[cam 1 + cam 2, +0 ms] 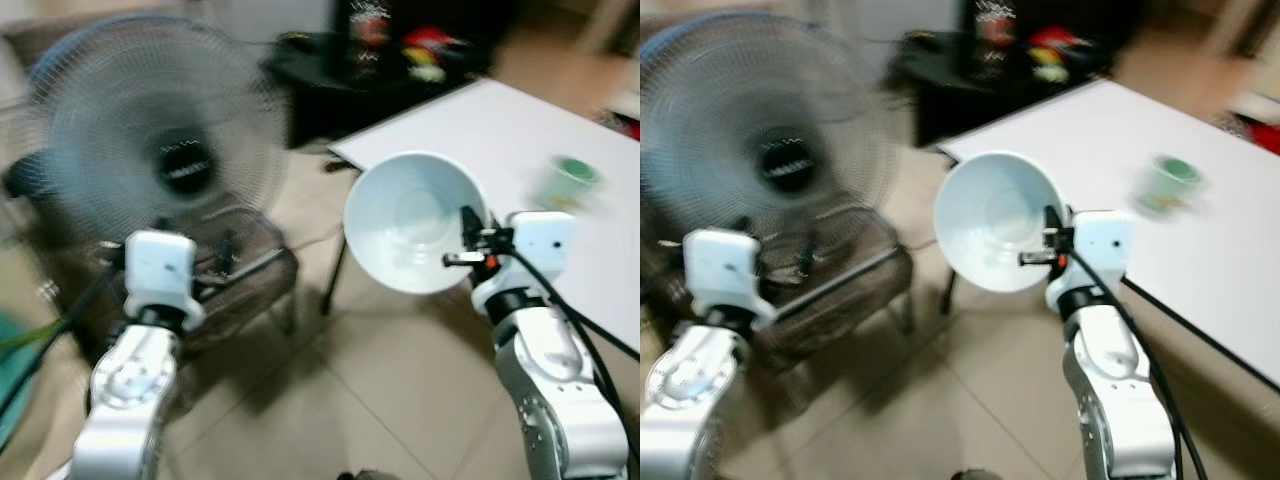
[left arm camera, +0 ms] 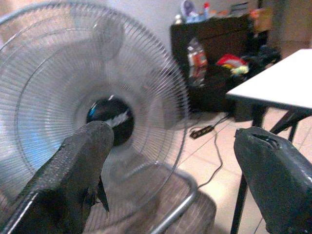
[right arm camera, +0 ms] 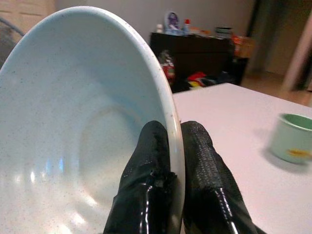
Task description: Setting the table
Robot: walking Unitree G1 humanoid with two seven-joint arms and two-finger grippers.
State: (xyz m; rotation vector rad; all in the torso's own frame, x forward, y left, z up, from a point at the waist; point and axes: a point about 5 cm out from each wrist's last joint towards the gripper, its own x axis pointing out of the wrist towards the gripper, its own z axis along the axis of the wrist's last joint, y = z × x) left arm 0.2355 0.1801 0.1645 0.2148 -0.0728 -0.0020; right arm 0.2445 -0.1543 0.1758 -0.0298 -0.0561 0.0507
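A white bowl (image 1: 415, 220) hangs tilted in the air beside the corner of the white table (image 1: 500, 130), its hollow facing me. My right gripper (image 3: 174, 141) is shut on the bowl's rim (image 3: 170, 112), one finger inside and one outside. A pale green cup (image 1: 568, 180) stands on the table, also seen as the cup (image 3: 291, 138) past the bowl. My left gripper (image 2: 170, 161) is open and holds nothing; it points at a standing fan (image 2: 92, 112), with the left arm (image 1: 150, 290) raised at the left.
The grey fan (image 1: 150, 130) stands by a brown padded chair at the left. A dark cabinet (image 1: 400, 50) with coloured clutter sits behind the table. Tiled floor (image 1: 340, 390) lies between my arms, and a cable runs along it by the table leg (image 1: 335, 275).
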